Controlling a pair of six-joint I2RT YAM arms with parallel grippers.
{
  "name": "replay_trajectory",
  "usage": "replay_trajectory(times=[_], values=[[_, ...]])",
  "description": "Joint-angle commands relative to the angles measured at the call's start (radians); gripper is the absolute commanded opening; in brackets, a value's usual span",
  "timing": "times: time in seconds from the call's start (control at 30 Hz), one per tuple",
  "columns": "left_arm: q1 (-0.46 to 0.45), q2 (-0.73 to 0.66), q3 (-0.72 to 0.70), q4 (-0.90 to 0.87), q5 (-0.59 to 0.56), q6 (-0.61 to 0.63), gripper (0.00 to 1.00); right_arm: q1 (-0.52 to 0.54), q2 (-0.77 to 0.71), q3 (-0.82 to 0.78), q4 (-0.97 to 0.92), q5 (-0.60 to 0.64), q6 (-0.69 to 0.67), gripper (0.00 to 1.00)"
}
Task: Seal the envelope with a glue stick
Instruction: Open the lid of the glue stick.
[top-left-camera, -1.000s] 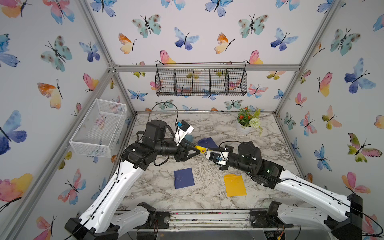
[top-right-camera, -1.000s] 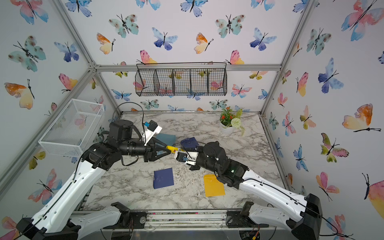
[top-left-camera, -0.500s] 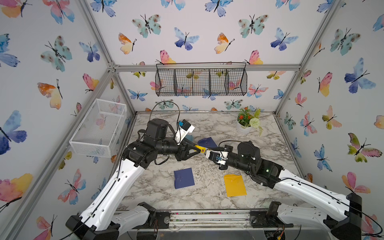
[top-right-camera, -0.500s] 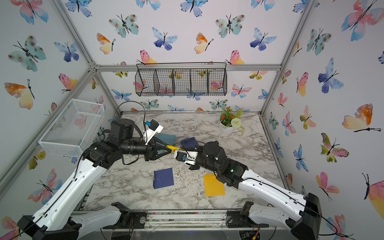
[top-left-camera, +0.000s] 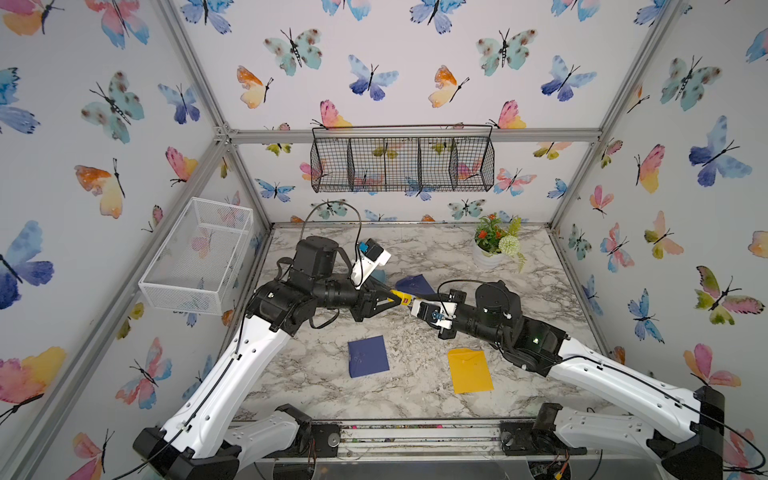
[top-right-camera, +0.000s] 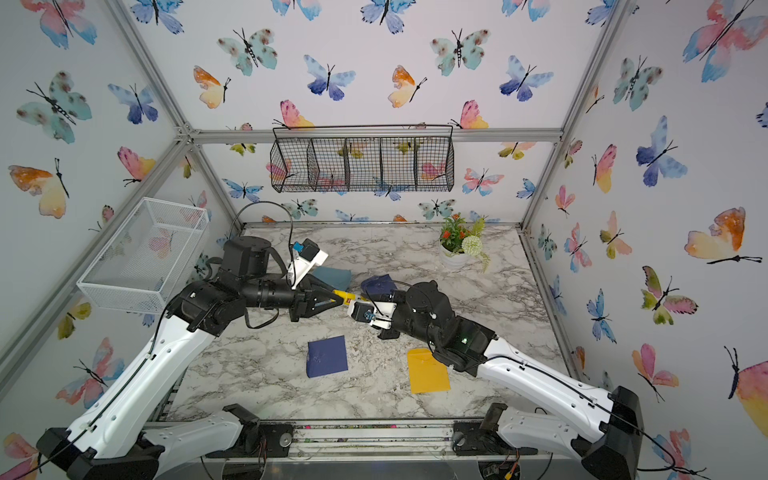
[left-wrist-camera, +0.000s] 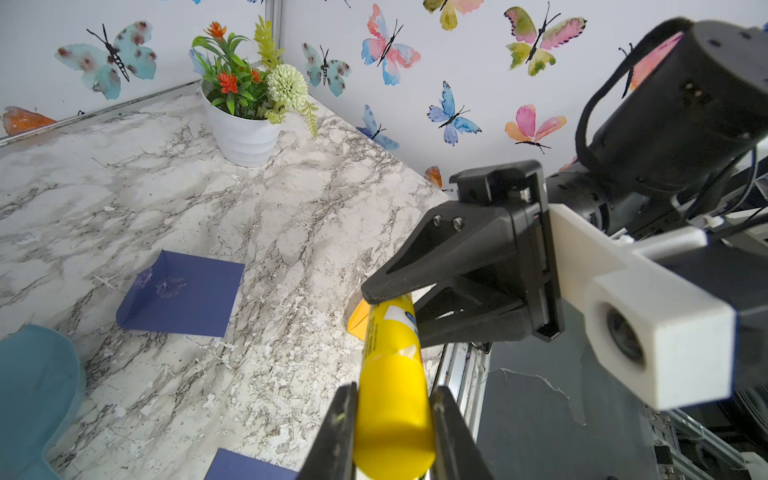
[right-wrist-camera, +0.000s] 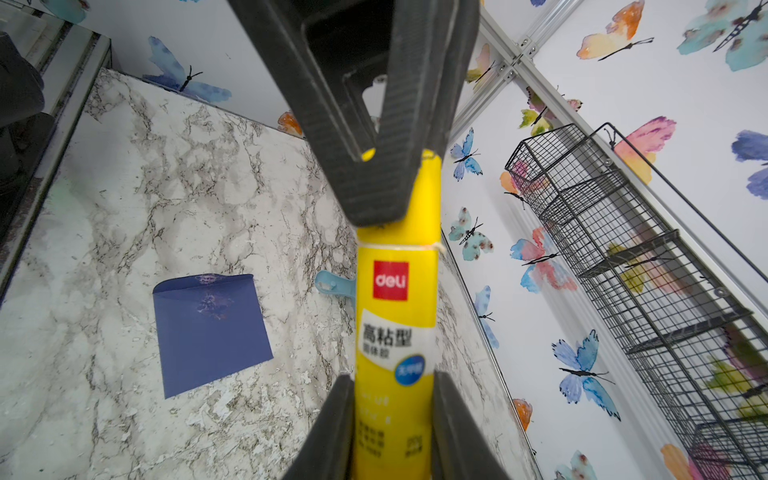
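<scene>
Spanning the gap between the two arms, the glue stick (top-left-camera: 402, 296) hangs roughly level in the air above the marble table (top-left-camera: 316, 386), clear of its surface; the left gripper (left-wrist-camera: 394, 395) is closed on the plain yellow cap end, with both fingers pressed against the tube's sides in the left wrist view; the right gripper (right-wrist-camera: 394, 379) is clamped on the opposite, labelled end, its fingers tight against the tube just past the white label band and red logo; the two grippers face each other nose to nose over the middle of the table, the tube pinched at both ends; toward the front edge lie a navy envelope (top-left-camera: 368, 356) and, to its right and apart from it, a yellow envelope (top-left-camera: 469, 370), both flat; a second navy envelope (top-left-camera: 415, 284) lies farther back, just behind the grippers, one flap standing up in the left wrist view; a teal sheet (top-right-camera: 332, 277) lies beside it, partly hidden by the left arm; a potted plant (top-left-camera: 494, 249) stands near the back right corner
</scene>
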Motion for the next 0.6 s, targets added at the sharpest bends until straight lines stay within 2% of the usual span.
replay_trajectory(times=[0.0, 0.23, 0.57], values=[[-0.005, 0.002, 0.022, -0.023, 0.000, 0.015, 0.18, -0.001, -0.001, 0.034, 0.011, -0.017, 0.006, 0.02], [-0.005, 0.008, 0.042, -0.034, 0.000, 0.024, 0.11, -0.001, -0.007, 0.028, -0.009, 0.000, 0.004, 0.03], [-0.004, 0.000, 0.079, -0.066, -0.040, 0.026, 0.07, -0.001, -0.020, 0.018, -0.039, 0.032, -0.006, 0.03]])
